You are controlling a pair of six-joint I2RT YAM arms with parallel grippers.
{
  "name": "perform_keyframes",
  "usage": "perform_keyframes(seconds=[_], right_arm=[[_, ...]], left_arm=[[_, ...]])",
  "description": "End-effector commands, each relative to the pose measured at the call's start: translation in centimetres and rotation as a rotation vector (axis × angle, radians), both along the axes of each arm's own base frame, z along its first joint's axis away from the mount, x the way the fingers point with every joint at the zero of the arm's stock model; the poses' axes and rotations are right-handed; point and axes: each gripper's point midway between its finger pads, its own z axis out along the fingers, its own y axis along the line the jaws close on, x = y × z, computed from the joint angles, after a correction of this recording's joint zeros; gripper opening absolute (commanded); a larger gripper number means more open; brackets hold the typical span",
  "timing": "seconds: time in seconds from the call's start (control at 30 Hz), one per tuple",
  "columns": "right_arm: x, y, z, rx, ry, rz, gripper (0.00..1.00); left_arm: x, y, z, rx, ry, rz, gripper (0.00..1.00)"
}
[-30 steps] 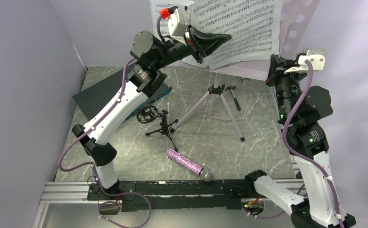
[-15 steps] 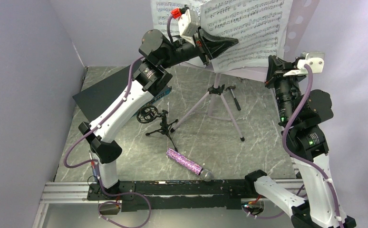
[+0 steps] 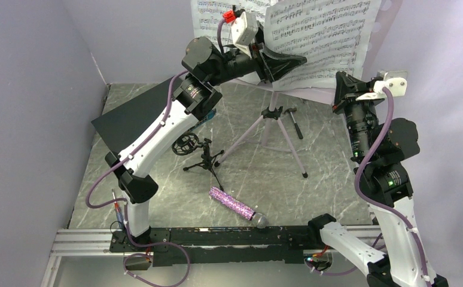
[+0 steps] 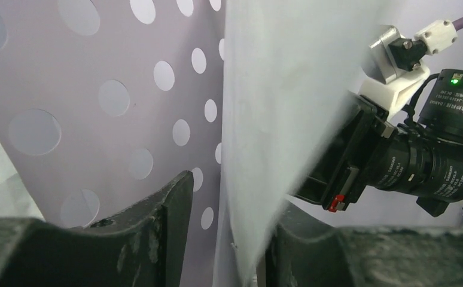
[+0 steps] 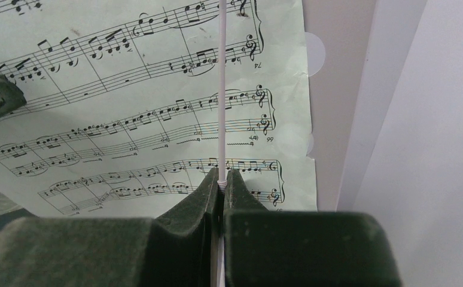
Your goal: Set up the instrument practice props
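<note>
The pale-lilac perforated music stand (image 3: 374,33) stands on its silver tripod (image 3: 277,128) at the back. One white sheet-music page (image 3: 210,15) leans on its left half. My left gripper (image 3: 295,60) is raised at a second page (image 3: 322,36). In the left wrist view the page (image 4: 277,89) runs between the parted fingers of the left gripper (image 4: 229,203), against the right finger, with the stand (image 4: 67,78) behind. My right gripper (image 3: 341,89) is shut on a thin white rod (image 5: 222,89) in the right wrist view (image 5: 221,179). The purple glitter microphone (image 3: 235,204) lies near the front. The black mic stand (image 3: 200,154) stands left of the tripod.
A dark flat box with a teal edge (image 3: 127,116) lies at the back left, under my left arm. Lilac walls close the left, back and right sides. A dark-handled hammer lies by the tripod's legs.
My left gripper has moved to the right, and the right page went with it to stand more upright against the stand. The right gripper has shifted only slightly.
</note>
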Motion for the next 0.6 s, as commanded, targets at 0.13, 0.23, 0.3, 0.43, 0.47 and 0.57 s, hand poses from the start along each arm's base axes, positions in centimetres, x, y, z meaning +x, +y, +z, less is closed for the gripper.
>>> perform_keyframes(seconds=[0.13, 0.23, 0.3, 0.43, 0.47, 0.57], right_arm=[[-0.4, 0.3, 1.5, -0.003, -0.042, 0.018, 0.00], [-0.2, 0.3, 1.4, -0.002, -0.036, 0.020, 0.00], [-0.2, 0.4, 1.5, -0.002, -0.033, 0.021, 0.00], [-0.2, 0.3, 1.6, -0.001, -0.031, 0.019, 0.00], [-0.3, 0.3, 1.6, 0.000, -0.031, 0.020, 0.00], [-0.2, 0.3, 1.6, -0.001, -0.025, 0.017, 0.00]], left_arm=[[-1.9, 1.9, 1.7, -0.037, -0.023, 0.005, 0.54], [-2.0, 2.3, 1.5, -0.028, -0.017, 0.018, 0.56], [-2.1, 2.5, 1.3, -0.024, -0.015, 0.028, 0.56], [-2.5, 3.4, 1.3, -0.027, -0.013, 0.045, 0.55], [-2.6, 3.6, 1.3, -0.027, -0.016, 0.049, 0.55], [-2.9, 4.2, 1.4, -0.021, -0.022, 0.068, 0.52]])
